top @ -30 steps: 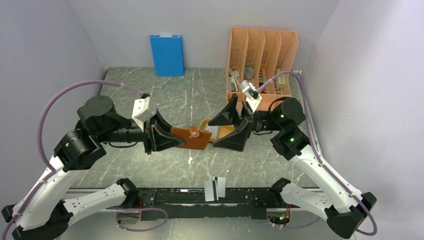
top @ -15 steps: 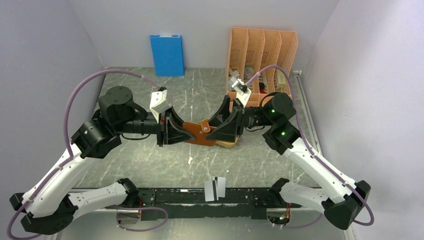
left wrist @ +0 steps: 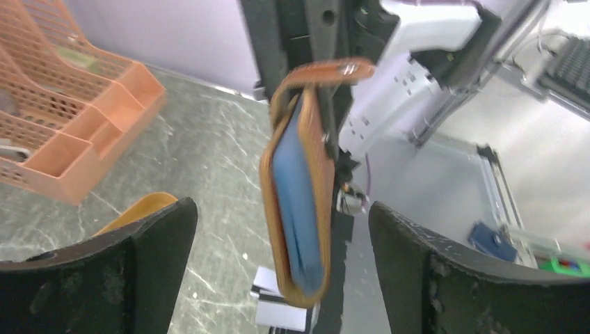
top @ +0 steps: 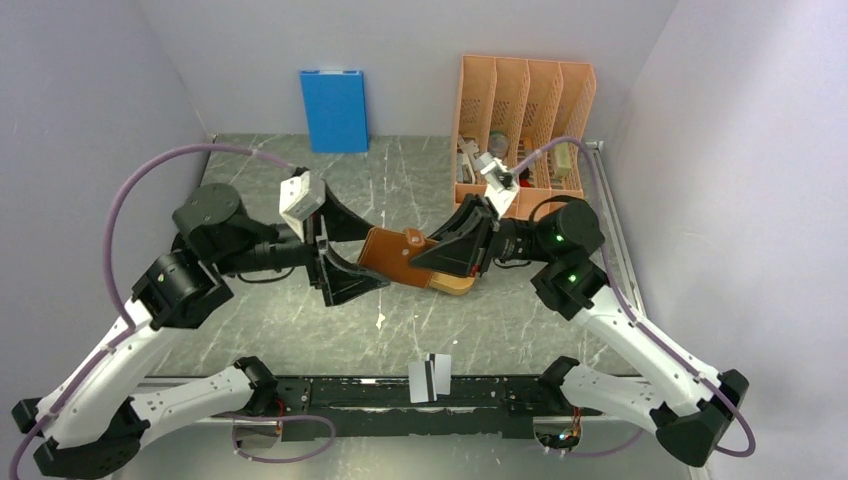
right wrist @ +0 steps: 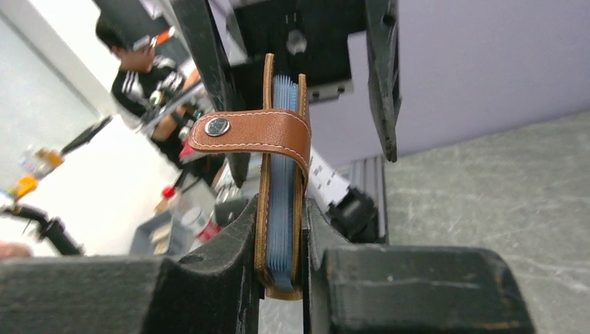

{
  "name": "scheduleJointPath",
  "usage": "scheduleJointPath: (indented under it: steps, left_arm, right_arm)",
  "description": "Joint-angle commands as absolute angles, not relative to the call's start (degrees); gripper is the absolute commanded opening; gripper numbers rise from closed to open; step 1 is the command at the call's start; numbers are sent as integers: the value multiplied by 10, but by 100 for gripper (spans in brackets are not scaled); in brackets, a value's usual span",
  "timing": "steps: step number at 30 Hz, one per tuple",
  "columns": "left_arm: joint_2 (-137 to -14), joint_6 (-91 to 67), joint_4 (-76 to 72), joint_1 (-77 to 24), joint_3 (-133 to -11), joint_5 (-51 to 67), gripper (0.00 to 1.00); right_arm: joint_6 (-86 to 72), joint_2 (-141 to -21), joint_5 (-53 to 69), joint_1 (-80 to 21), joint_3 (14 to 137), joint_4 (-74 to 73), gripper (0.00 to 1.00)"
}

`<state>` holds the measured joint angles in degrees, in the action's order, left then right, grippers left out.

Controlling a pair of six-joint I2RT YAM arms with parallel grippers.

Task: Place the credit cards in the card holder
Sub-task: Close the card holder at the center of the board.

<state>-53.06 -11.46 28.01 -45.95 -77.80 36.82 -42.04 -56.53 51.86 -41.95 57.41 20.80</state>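
The brown leather card holder [top: 392,256] hangs above the table's middle, between both arms. My right gripper [top: 443,254] is shut on its right end, with both fingers pressed flat on its sides [right wrist: 282,275]. Its strap with the round snap [right wrist: 217,126] folds over the far end, and layered blue edges [right wrist: 282,209] show inside. My left gripper [top: 347,250] stands open around the holder's other end [left wrist: 299,181], its fingers [left wrist: 149,257] well apart from the leather. Two white credit cards, one with a black stripe [top: 430,377], lie at the near table edge, also showing below the holder [left wrist: 275,314].
A tall orange file rack [top: 525,110] stands at the back right, also in the left wrist view [left wrist: 62,132]. An upright blue box [top: 334,108] leans on the back wall. An orange oval tray [top: 458,285] lies under the right gripper.
My right gripper has closed on the card holder's right end. My left gripper has let go of the holder and opened wide. Both arms shifted back and forth meanwhile.
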Motion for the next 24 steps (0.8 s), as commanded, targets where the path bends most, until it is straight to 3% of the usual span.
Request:
scheduleJointPath:
  steps: [1, 7, 17, 24]
  left_arm:
    - [-452, -218, 134, -458, -686, 252, 97]
    - [-379, -389, -85, -458, -531, 181, 97]
    - [-449, -476, -242, -459, -516, 175, 96]
    - [-466, -498, -275, -459, -505, 169, 65]
  right_arm:
    - [-444, -518, 366, -423, 552, 292, 0]
    - [-517, -528, 260, -434, 498, 408, 0]
    - [-549, -556, 147, -500, 473, 462, 0]
    - [-558, -556, 120, -511, 458, 471, 0]
